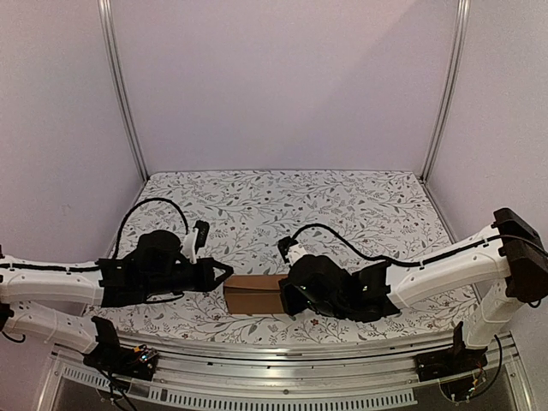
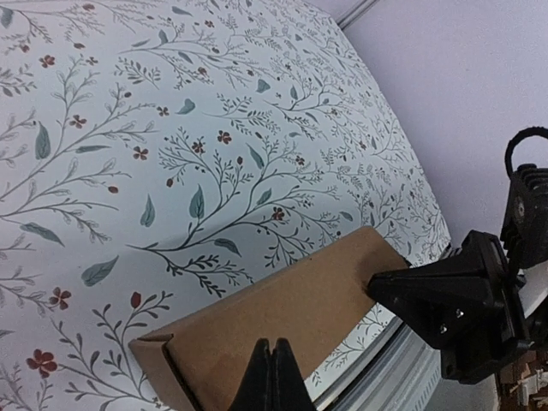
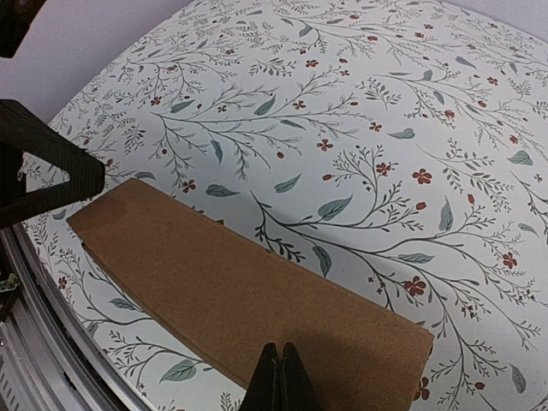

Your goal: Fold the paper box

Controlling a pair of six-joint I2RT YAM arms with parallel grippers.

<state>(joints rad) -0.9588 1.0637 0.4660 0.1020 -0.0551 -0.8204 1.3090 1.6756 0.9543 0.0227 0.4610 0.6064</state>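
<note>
The paper box (image 1: 254, 294) is a plain brown cardboard box, folded shut and lying flat near the table's front edge. It also shows in the left wrist view (image 2: 282, 312) and in the right wrist view (image 3: 223, 282). My left gripper (image 1: 225, 274) is at the box's left end, its jaws closed together with nothing between them, tips over the box top (image 2: 274, 355). My right gripper (image 1: 288, 295) is at the box's right end, also shut and empty, tips over the lid (image 3: 280, 355). Whether the tips press on the cardboard cannot be told.
The table (image 1: 342, 205) has a white cloth with a leaf and flower print. A metal rail (image 1: 282, 351) runs along the front edge in front of the box. Pale walls and two upright posts (image 1: 124, 94) enclose the back and sides.
</note>
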